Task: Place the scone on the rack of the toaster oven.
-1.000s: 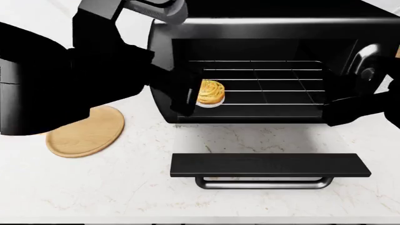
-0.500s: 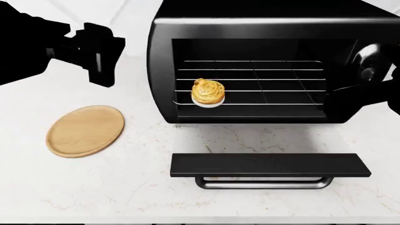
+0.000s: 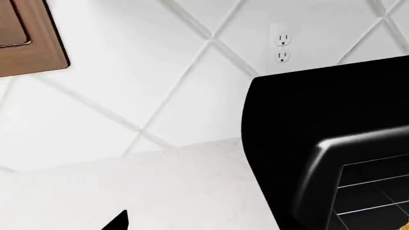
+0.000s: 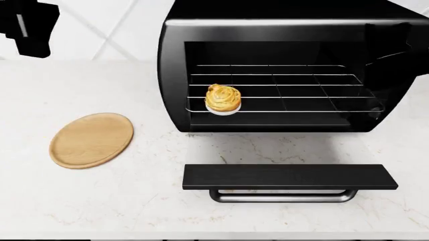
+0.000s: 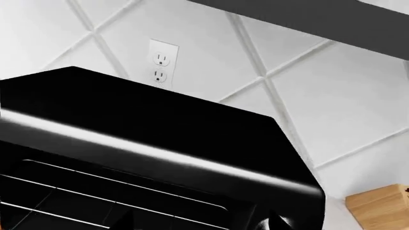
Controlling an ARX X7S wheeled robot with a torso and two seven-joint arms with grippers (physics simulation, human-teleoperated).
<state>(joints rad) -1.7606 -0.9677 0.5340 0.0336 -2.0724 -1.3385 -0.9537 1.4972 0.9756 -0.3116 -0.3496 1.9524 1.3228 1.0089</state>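
Note:
The scone (image 4: 223,99), golden and swirled, rests alone on the front left part of the silver rack (image 4: 302,85) inside the black toaster oven (image 4: 174,65). The oven's door (image 4: 288,176) lies dropped open on the counter. My left gripper (image 4: 30,27) hangs far up and to the left of the oven, well apart from the scone. In the left wrist view only one dark fingertip (image 3: 118,223) shows, far off centre, over bare counter beside the toaster oven (image 3: 307,120). My right gripper (image 4: 392,42) hovers by the oven's upper right corner, its tips clear of the rack (image 5: 76,191).
A round wooden plate (image 4: 92,140) lies on the white marble counter (image 4: 134,201) left of the oven. The tiled wall behind carries an outlet (image 3: 281,48). A wooden block (image 5: 377,206) stands to the oven's right.
My left arm has pulled out of the oven mouth and gone up to the left, leaving the scone on the rack. The right arm has risen from the oven's right side.

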